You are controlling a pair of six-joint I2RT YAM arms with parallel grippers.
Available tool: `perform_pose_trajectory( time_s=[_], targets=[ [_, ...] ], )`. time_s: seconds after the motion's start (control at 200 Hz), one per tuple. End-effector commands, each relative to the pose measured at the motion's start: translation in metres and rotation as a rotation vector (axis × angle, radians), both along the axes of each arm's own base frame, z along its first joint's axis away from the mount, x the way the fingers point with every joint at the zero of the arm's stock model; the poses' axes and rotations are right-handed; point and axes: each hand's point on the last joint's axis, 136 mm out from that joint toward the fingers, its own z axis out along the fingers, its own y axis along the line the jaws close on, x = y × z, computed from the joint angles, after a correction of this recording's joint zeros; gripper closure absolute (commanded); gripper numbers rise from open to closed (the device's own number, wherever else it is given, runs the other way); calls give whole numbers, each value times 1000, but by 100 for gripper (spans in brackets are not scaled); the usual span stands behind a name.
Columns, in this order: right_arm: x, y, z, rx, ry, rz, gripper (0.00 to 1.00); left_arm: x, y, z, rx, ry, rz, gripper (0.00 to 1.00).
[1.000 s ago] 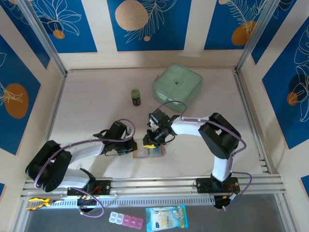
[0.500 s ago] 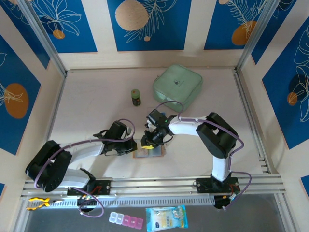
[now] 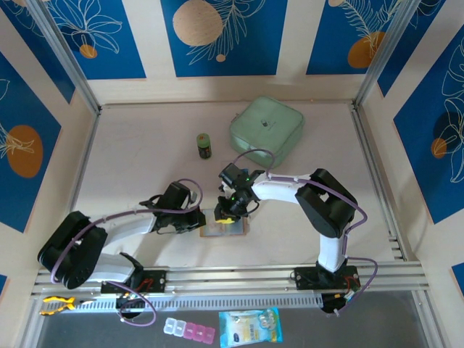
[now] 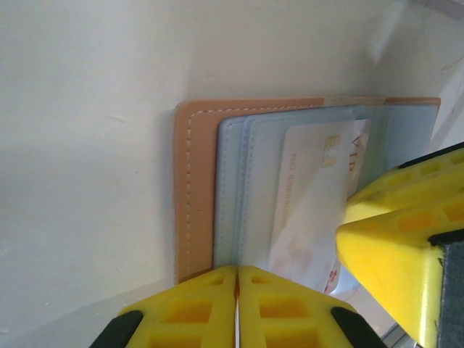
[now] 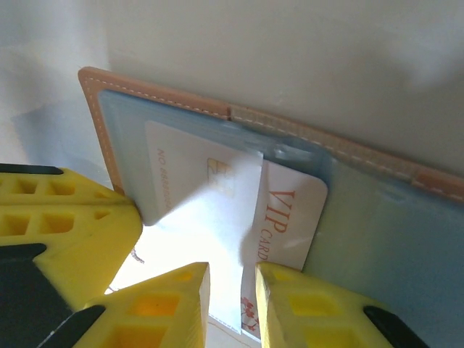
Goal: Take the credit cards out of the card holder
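The pinkish-tan card holder [image 3: 233,230] lies open on the table near the front, its stitched leather edge [image 4: 194,188] and grey see-through pockets [image 5: 362,239] facing up. My left gripper [image 3: 204,220] is shut on the holder's left edge [image 4: 237,272]. A white chip card [image 5: 196,210] and a white card lettered VIP [image 5: 290,210] stick partly out of a pocket. My right gripper [image 3: 226,215] hovers over them, its jaws a narrow gap apart [image 5: 232,272], with the chip card's edge in that gap. Its yellow finger [image 4: 395,232] also shows in the left wrist view.
A big mint-green zip case [image 3: 266,133] sits at the back, with a small dark green jar [image 3: 205,146] to its left. Below the front rail lie a pill box [image 3: 189,330] and a blue-printed sachet [image 3: 250,326].
My right gripper has crept slightly left and away from me over the holder. The left gripper and the holder have stayed put.
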Motion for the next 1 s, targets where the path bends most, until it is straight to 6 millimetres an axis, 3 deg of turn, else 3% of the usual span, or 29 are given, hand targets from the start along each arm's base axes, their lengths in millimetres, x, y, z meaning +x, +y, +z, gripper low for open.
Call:
perform_pose_trajectory(
  time_s=[0.0,0.45,0.715,0.995],
  targets=[
    [-1,-12,2,-58,-11,10,74,-6,10,-6,34,17,3,91],
    [1,-10,11,-62,-39,29,74,1,4,11,11,-11,-1,91],
    [1,-5,25,-19,-58,28,74,8,-10,26,-52,-29,-16,93],
    [2,-12,33,1,-71,-1,73,11,-26,26,-85,-19,-43,96]
  ],
)
